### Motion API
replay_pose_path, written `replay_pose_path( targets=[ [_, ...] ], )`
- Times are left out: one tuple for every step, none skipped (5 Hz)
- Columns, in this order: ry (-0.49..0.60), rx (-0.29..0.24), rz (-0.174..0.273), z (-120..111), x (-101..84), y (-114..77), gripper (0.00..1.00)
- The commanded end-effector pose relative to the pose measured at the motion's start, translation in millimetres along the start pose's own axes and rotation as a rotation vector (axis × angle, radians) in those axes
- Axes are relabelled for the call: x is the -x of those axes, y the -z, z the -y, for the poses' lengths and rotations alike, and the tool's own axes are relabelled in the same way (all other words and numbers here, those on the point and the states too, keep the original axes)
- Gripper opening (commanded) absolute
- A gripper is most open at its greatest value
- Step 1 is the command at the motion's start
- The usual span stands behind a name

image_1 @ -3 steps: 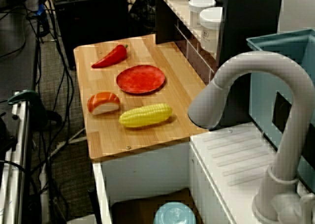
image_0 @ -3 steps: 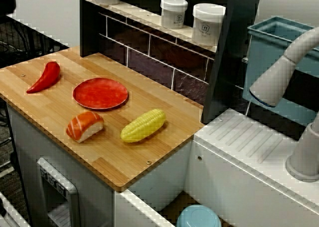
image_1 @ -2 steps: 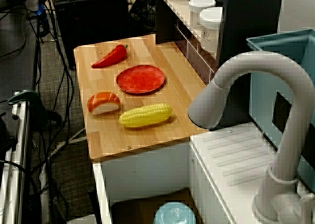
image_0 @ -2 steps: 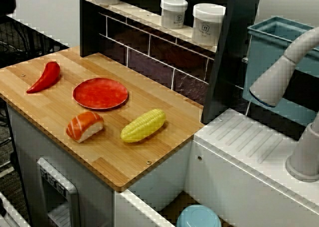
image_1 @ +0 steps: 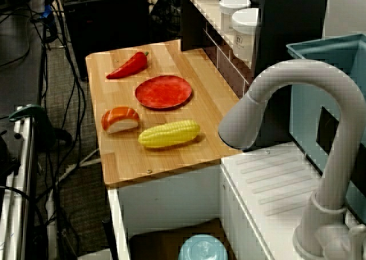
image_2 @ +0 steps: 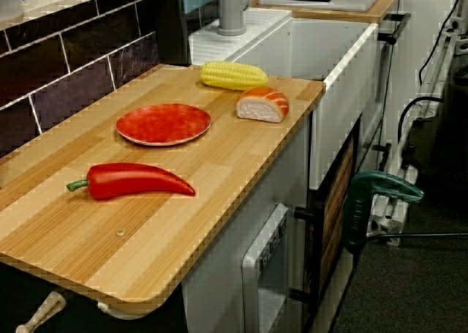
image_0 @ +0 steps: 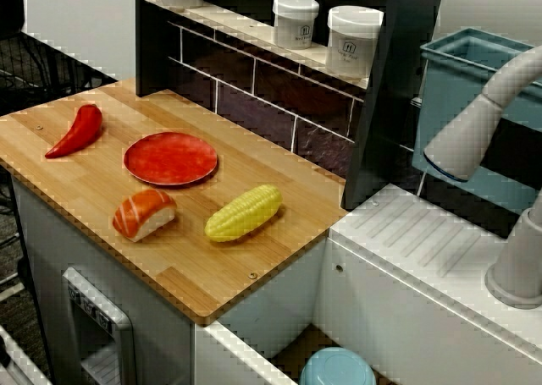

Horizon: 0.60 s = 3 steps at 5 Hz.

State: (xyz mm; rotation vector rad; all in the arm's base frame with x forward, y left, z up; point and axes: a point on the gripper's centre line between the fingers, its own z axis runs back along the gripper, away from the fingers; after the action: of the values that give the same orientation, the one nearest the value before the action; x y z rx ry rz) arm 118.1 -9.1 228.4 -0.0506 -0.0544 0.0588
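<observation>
The tool shows in none of the three views, so I cannot tell whether it is spread or pressed together, and nothing on the counter is held or touched. Four toy foods and dishes lie on the wooden top, all apart from one another. In the high view facing the tiled wall, the red pepper lies at the left end, its green stem turned toward the wall. The red plate sits flat just to its right, about midway between the wall and the front edge. The salmon sushi rests in front of the plate, nearer the front edge, with the orange fish side up. The corn cob lies on its side to the right of the sushi, slanted, at the end of the counter next to the white sink unit. The low view along the counter gives the same order: pepper nearest, then plate, then sushi and corn at the far end. Behind, three white jars stand on the shelf above the tiles. A grey faucet arches over the sink unit, with a teal bin behind it. A pale blue bowl shows at the bottom edge, lower than the counter.
</observation>
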Motion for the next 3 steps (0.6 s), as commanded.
replay_pose_path(
  targets=[
    [-0.140,-0.041,0.032,-31.6,-21.3,12.7,1.00],
    [-0.243,-0.105,0.157,-45.9,-42.0,23.1,1.00],
    [-0.267,-0.119,0.167,-57.7,-63.0,30.0,1.00]
  ],
)
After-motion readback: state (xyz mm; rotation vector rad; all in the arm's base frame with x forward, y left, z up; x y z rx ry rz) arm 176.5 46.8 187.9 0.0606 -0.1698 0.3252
